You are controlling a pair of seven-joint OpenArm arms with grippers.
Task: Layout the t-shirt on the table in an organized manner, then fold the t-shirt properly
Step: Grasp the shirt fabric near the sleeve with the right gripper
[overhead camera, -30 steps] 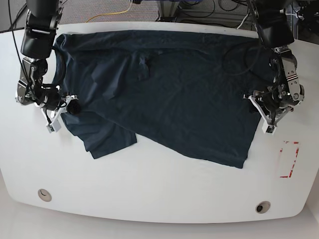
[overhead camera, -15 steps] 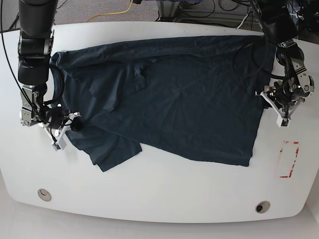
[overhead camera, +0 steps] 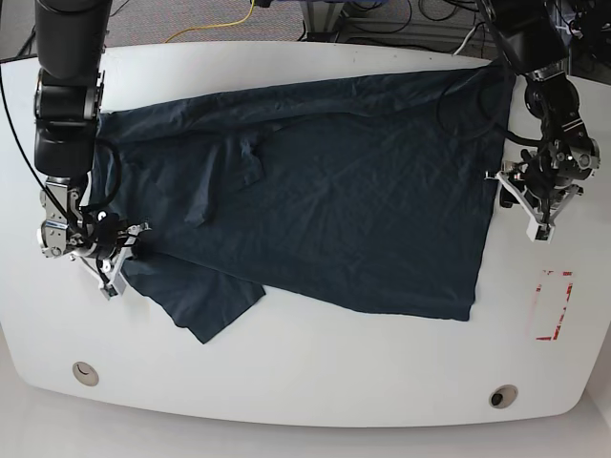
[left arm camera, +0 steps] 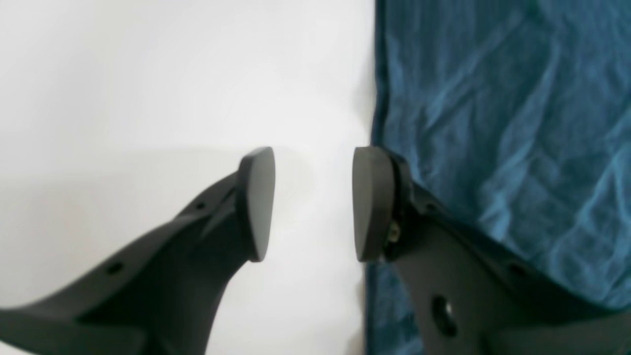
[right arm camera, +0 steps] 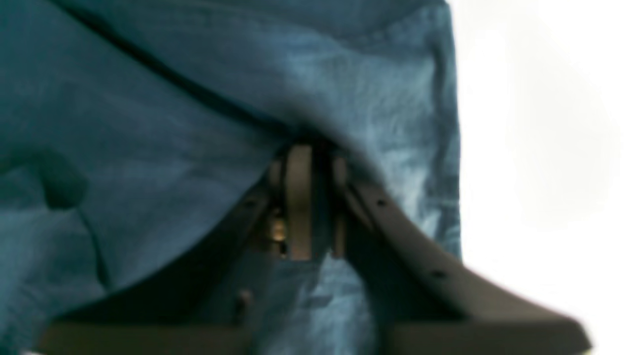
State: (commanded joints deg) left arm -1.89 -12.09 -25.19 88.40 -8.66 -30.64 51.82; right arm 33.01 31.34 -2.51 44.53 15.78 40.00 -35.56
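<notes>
The dark navy t-shirt (overhead camera: 334,191) lies spread and wrinkled across the white table (overhead camera: 305,382). One sleeve points toward the front left. In the base view my right gripper (overhead camera: 115,260) sits at the shirt's left edge. The right wrist view shows it (right arm camera: 310,197) shut on a bunched fold of the t-shirt (right arm camera: 148,98). My left gripper (overhead camera: 533,208) is at the shirt's right edge. In the left wrist view it (left arm camera: 313,202) stands open over bare table (left arm camera: 148,74), with nothing between its fingers and the t-shirt (left arm camera: 517,123) hem beside one fingertip.
A red tape rectangle (overhead camera: 552,305) marks the table at the front right. Two round grommet holes (overhead camera: 85,373) (overhead camera: 502,396) sit near the front edge. Cables (overhead camera: 220,19) lie on the floor behind the table. Both arm bases stand at the back corners.
My right gripper has moved toward the front left, dragging the shirt's left edge with it. My left gripper has shifted right and back, away from the hem. The shirt lies flatter.
</notes>
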